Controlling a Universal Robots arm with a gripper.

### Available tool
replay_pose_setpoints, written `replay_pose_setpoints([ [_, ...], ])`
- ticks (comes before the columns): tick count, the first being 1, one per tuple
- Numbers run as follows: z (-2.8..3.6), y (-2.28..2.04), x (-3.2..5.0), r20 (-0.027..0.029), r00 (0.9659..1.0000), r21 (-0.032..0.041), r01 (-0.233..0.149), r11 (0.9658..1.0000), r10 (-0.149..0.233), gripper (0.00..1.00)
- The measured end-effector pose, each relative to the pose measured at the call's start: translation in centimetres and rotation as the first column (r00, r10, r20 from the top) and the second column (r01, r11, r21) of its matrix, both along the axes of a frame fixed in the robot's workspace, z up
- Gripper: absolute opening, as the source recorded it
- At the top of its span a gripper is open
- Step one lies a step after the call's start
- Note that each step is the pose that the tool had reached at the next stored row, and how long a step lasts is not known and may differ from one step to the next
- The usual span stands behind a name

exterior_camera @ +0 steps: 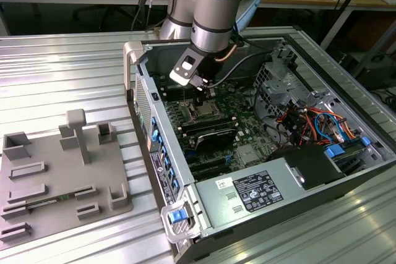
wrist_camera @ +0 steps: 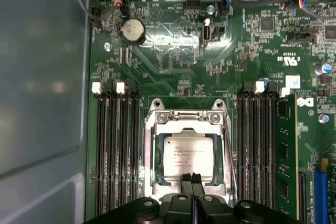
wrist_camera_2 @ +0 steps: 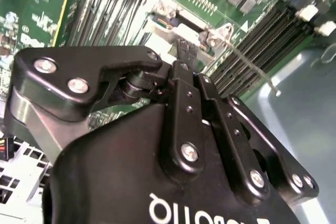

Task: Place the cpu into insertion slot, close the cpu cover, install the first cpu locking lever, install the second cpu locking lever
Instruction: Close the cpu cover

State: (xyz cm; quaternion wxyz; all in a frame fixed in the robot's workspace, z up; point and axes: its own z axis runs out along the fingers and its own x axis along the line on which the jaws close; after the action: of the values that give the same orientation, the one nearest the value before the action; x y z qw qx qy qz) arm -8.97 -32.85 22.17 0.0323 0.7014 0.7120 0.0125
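The small, flat, square cpu [wrist_camera: 188, 151], silver-grey on top, lies seated in the square dark insertion slot [wrist_camera: 155, 184]. The thin silver metal cpu cover [wrist_camera: 186, 115] appears lowered around it. The black gripper [wrist_camera: 191, 178] stands at the cover's edge with its fingers pressed together and nothing visible between them. Contact with the cover cannot be confirmed.

A thin wire locking lever [wrist_camera_2: 254, 72] juts out over the long black memory slots [wrist_camera_2: 273, 30] and appears unlatched.

Hazards:
- Downward force applied off the frame lands on the chip face and may damage the socket contacts beneath.
- A fingertip sliding off the narrow frame may strike the green motherboard [wrist_camera: 178, 51].
- With the lever free, the cover may spring up.
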Motion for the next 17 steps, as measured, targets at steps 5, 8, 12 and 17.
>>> replay_pose_setpoints([
  [5,-0.12,0.0,-0.16,-0.0001,1.0,0.0,0.0,1.0,0.0,0.11],
  [8,-0.12,0.01,-0.17,-0.0001,1.0,0.0001,0.0,1.0,0.0,0.11],
  [12,-0.36,0.01,-0.17,-0.0001,1.0,0.0001,0.0,1.0,0.0,0.11],
  [17,-1.52,0.01,-0.18,-0.001,1.0,0.0,0.0,1.0,0.0,0.11],
])
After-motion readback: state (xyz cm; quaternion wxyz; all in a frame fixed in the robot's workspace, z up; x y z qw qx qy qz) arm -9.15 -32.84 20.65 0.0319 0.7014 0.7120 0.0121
